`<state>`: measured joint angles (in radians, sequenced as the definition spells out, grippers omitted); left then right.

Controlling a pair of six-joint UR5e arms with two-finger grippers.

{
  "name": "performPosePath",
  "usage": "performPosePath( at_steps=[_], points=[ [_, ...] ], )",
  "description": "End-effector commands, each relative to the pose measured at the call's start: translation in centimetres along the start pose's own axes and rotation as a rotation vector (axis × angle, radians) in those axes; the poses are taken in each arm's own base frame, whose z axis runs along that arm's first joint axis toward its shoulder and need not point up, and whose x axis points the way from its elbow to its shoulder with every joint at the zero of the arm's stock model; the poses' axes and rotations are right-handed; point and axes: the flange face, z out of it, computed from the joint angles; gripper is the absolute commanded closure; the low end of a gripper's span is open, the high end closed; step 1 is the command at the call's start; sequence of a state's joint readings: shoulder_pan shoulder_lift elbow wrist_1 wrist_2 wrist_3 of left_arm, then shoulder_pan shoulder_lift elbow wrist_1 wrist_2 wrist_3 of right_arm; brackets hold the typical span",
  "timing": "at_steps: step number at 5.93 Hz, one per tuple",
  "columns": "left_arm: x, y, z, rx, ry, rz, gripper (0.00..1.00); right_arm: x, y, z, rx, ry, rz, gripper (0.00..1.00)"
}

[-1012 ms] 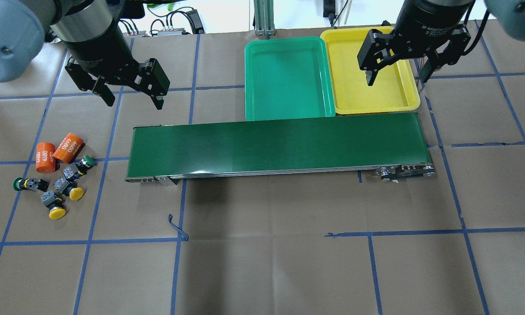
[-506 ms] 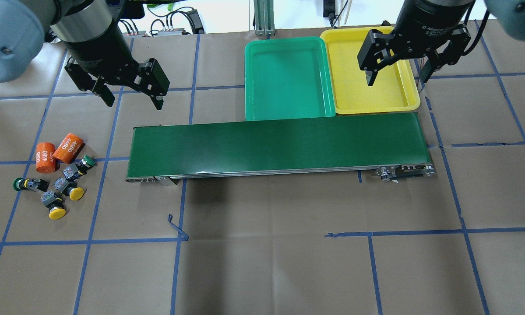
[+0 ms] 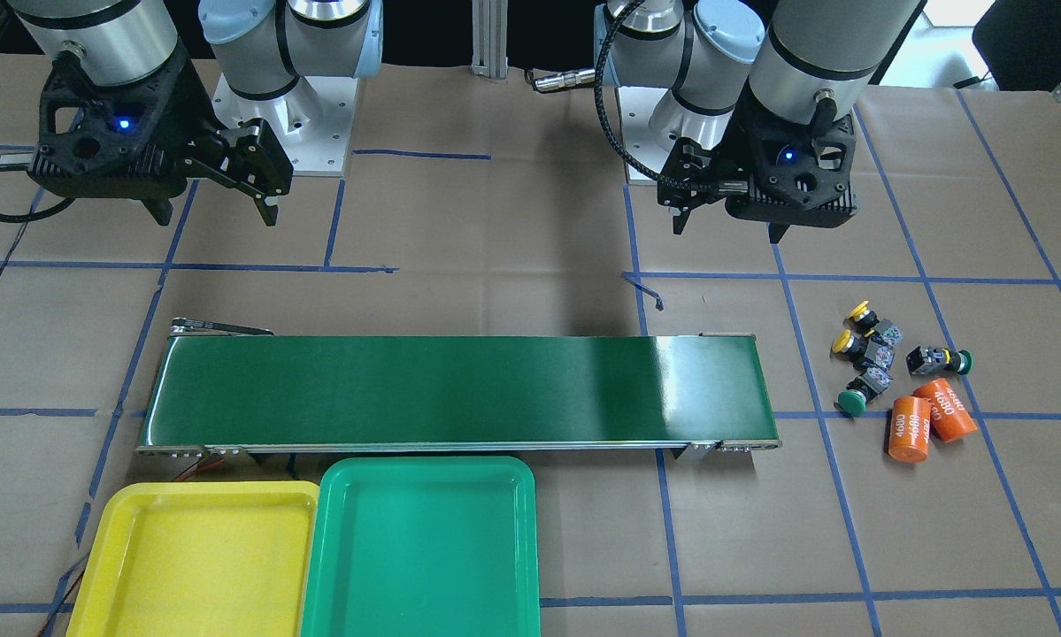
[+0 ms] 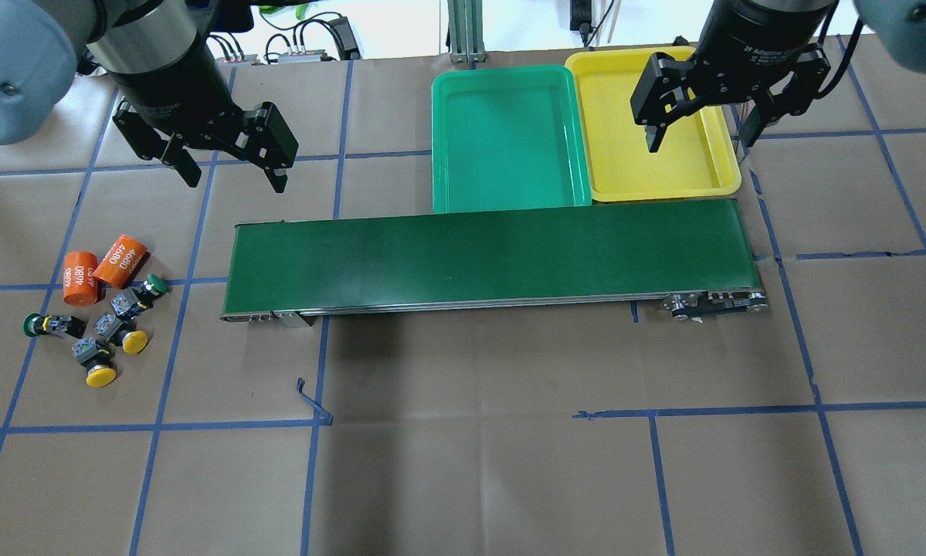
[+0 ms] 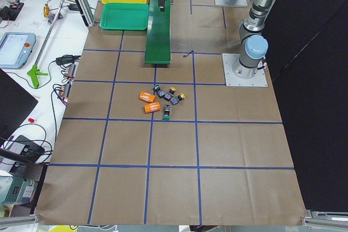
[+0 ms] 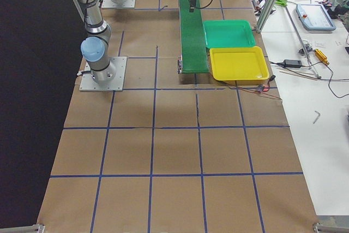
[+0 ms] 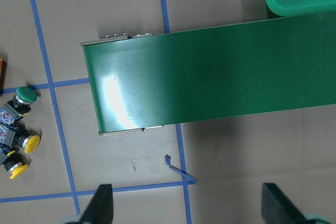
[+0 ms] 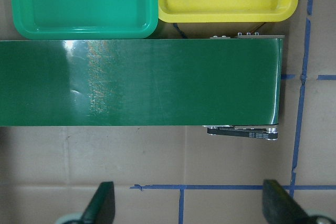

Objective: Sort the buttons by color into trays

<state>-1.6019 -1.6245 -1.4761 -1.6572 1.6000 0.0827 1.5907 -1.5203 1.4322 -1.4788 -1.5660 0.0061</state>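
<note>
Several buttons lie in a cluster on the paper at the table's left: two green-capped [image 4: 156, 284] [image 4: 30, 325] and two yellow-capped [image 4: 134, 341] [image 4: 101, 376]; the left wrist view catches some of them [image 7: 25, 95]. A green tray [image 4: 509, 139] and a yellow tray [image 4: 663, 166] sit side by side beyond the belt, both with nothing in them. My left gripper [image 4: 235, 182] hangs open above the paper, to the right of the buttons. Over the belt's right part my right gripper [image 4: 698, 143] hangs open. Neither holds anything.
A long dark-green conveyor belt [image 4: 493, 259] runs across the middle, with its right end in front of the trays. Two orange cylinders marked 4680 [image 4: 80, 276] [image 4: 120, 261] lie right beside the buttons. Blue tape lines grid the brown paper, and a loose tape curl [image 4: 312, 401] sticks up.
My left gripper has stayed where it was. The right gripper, buttons and trays have not moved.
</note>
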Motion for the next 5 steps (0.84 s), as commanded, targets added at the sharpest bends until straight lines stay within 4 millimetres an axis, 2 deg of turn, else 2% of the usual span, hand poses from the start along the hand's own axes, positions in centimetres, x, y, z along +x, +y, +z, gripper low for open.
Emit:
performPosePath(
  at_steps=[1,5],
  points=[
    [-0.13,0.0,0.07,-0.002,-0.003,0.003,0.01,-0.01,-0.03,-0.06,0.002,-0.001,0.0,0.0],
    [0.03,0.3,-0.31,0.005,-0.005,0.006,0.01,-0.01,-0.03,-0.06,0.002,-0.001,0.0,0.0]
  ],
)
